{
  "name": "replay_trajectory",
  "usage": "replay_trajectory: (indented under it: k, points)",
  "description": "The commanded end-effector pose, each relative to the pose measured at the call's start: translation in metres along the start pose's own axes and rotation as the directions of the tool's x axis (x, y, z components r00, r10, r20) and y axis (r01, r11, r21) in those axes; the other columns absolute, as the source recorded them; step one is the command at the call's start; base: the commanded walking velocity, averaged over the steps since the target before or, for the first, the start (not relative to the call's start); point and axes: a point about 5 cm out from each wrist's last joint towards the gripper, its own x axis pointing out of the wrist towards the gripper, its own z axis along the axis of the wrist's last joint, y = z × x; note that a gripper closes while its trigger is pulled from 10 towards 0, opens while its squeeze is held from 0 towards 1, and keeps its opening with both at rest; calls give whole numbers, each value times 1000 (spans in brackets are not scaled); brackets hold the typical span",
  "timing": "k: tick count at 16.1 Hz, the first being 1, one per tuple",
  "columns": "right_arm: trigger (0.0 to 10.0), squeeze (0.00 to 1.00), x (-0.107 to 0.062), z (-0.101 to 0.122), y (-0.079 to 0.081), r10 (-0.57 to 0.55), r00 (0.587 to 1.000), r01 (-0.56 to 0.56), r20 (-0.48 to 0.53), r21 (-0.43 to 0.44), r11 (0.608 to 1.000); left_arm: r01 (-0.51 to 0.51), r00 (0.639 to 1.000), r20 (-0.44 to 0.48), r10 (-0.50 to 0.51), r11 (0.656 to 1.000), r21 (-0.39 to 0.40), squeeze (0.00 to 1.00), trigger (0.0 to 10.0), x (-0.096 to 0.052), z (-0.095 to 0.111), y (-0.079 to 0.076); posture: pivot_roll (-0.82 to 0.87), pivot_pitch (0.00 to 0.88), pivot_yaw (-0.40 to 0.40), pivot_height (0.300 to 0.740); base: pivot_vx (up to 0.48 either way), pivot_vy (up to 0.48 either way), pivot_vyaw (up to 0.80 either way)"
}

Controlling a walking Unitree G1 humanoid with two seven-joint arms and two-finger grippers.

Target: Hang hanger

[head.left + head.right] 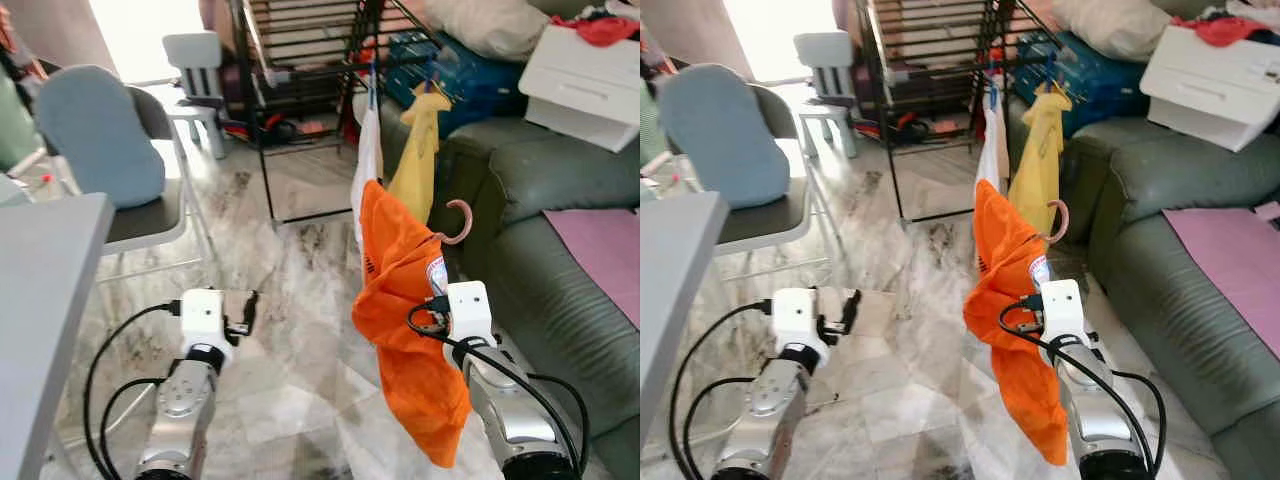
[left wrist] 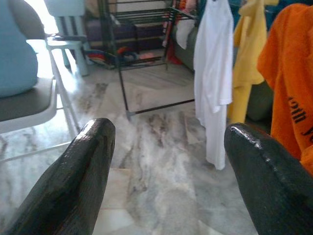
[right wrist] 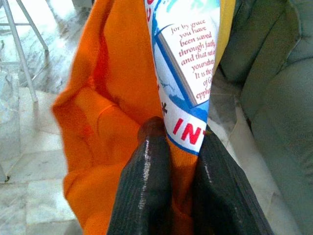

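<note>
On a marble floor (image 1: 300, 300) before a drying rack (image 1: 300, 60), the right end effector (image 3: 181, 147) pinched the orange shirt (image 1: 400, 300) on its hanger (image 1: 458, 222) at centre frame — soft, light, likely to slip, best gripped by the stiff neck — while the left end effector (image 2: 166, 161) gaped wide.

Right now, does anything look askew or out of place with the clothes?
Yes. The orange shirt hangs bunched and crumpled from the right gripper, which pinches the fabric itself. Its hanger hook tilts free in the air, not yet on the black drying rack.
</note>
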Motion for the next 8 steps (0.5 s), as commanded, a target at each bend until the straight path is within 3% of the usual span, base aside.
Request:
replay_trajectory:
  k: [1, 4, 8]
  points:
    - [10000, 0, -1, 14, 5, 30, 998, -30, 51, -5, 1000, 4, 1000, 0, -4, 1000, -4, 0, 10000, 0, 1, 0, -203, 0, 53, 740, 386, 0, 0]
    - [10000, 0, -1, 16, 6, 45, 997, -45, 56, -7, 999, 11, 1000, 0, -11, 1000, -17, 0, 10000, 2, 2, -2, -205, 0, 48, 740, 397, 0, 0]
    - [10000, 0, -1, 19, 4, 41, 997, -41, 60, 1, 999, 15, 1000, 1, -15, 1000, -21, 0, 10000, 3, 3, -3, -208, 0, 47, 740, 411, 0, 558]
